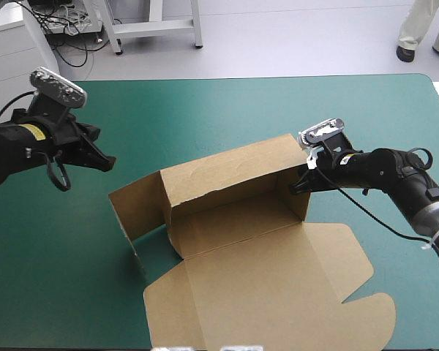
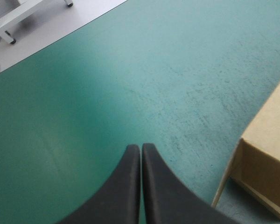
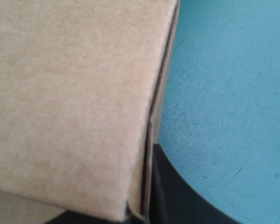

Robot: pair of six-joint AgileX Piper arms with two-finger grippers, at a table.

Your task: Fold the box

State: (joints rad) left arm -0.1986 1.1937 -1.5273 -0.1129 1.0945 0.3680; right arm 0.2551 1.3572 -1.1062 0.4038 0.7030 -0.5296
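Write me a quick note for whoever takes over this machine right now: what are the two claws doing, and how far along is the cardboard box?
Box: the brown cardboard box sits mid-table on the teal-green table cover.
Claws: the left claw is shut and empty, over bare cover off the box's left end, touching nothing. The right claw is shut on the box's right end wall.
Done: back wall and right end wall stand up.
Left: the left end flap stands splayed outward, not tucked. The big lid panel lies flat toward the table's near edge.
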